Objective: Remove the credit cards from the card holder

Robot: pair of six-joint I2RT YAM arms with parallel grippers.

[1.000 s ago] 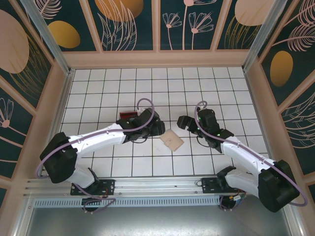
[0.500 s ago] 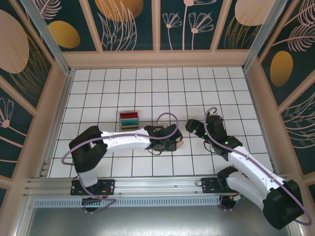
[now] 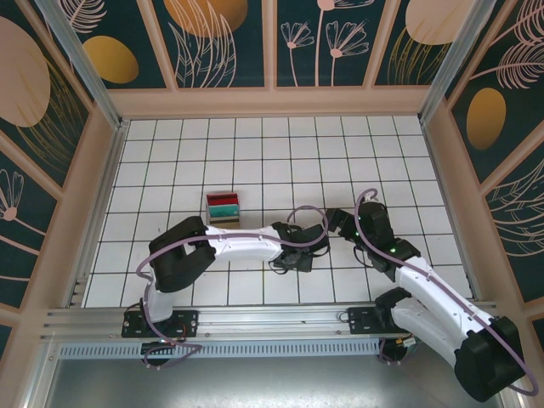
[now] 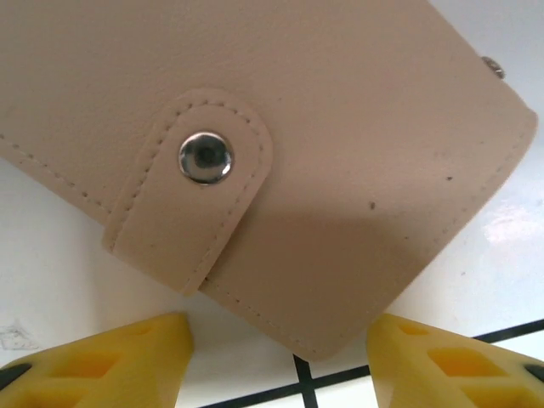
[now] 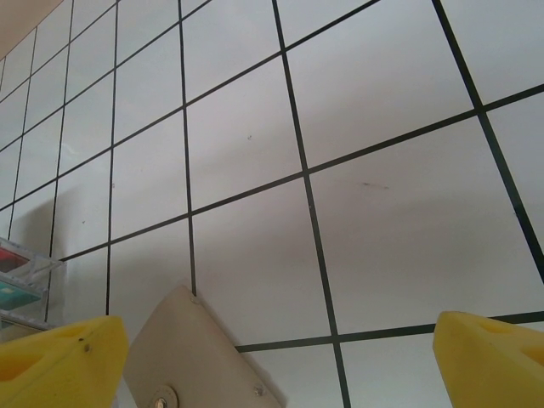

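Observation:
The card holder (image 4: pixel 297 127) is a tan leather-like wallet lying flat on the white tiles, its strap snapped shut with a metal stud. My left gripper (image 4: pixel 276 367) hovers low over it, open, with the holder's near corner between the yellow fingertips (image 4: pixel 93 365) and touching neither. From above, the left gripper (image 3: pixel 299 253) covers the holder. My right gripper (image 3: pixel 336 223) is open just right of it; in its own view, the right gripper (image 5: pixel 276 361) has the card holder (image 5: pixel 200 357) low on the left. Red and teal credit cards (image 3: pixel 224 204) stand in a clear tray.
The clear tray (image 3: pixel 223 219) stands about two tiles left of the holder, and its edge, the clear tray (image 5: pixel 21 285), shows at the left of the right wrist view. Wooden walls bound the tiled table on three sides. The two grippers are less than a tile apart.
My left arm has swung right, off the tray and onto the card holder, which it now covers from above. My right gripper has drawn back a little, right and toward the near edge.

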